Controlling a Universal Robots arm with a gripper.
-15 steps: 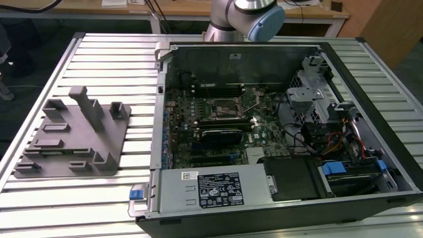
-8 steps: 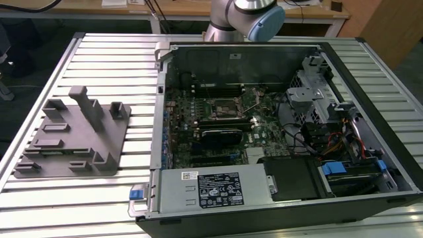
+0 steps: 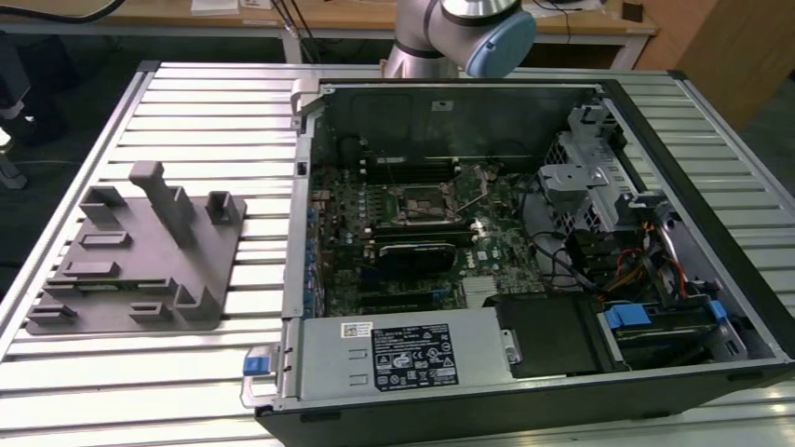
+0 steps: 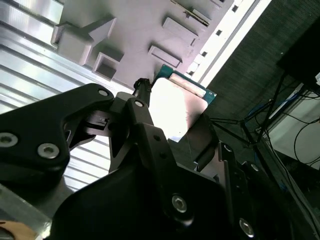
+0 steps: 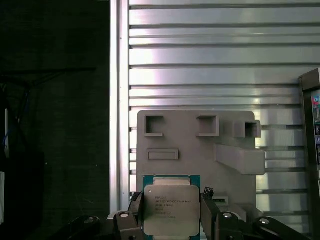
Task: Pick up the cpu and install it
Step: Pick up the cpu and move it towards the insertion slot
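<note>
In both wrist views the cpu [image 5: 171, 210] [image 4: 177, 102], a flat silver square with a thin green rim, sits between my fingers [image 5: 209, 212]. My gripper [image 5: 171, 214] [image 4: 172, 115] is shut on its two opposite edges. It hangs well above the grey plastic fixture tray [image 5: 200, 150], which lies on the slatted metal table [image 5: 215, 60]. In the exterior view the tray [image 3: 137, 270] lies at the left. The open computer case [image 3: 522, 233] lies at the right, with the motherboard's empty socket [image 3: 416, 207] near its middle. The arm [image 3: 460, 33] rises at the back.
Inside the case are cables [image 3: 621, 270], a drive cage [image 3: 584, 177], a silver power supply [image 3: 397, 358] and a black module [image 3: 416, 253] below the socket. The tray has one tall upright post [image 3: 162, 200]. A dark floor [image 5: 55, 125] lies beyond the table edge.
</note>
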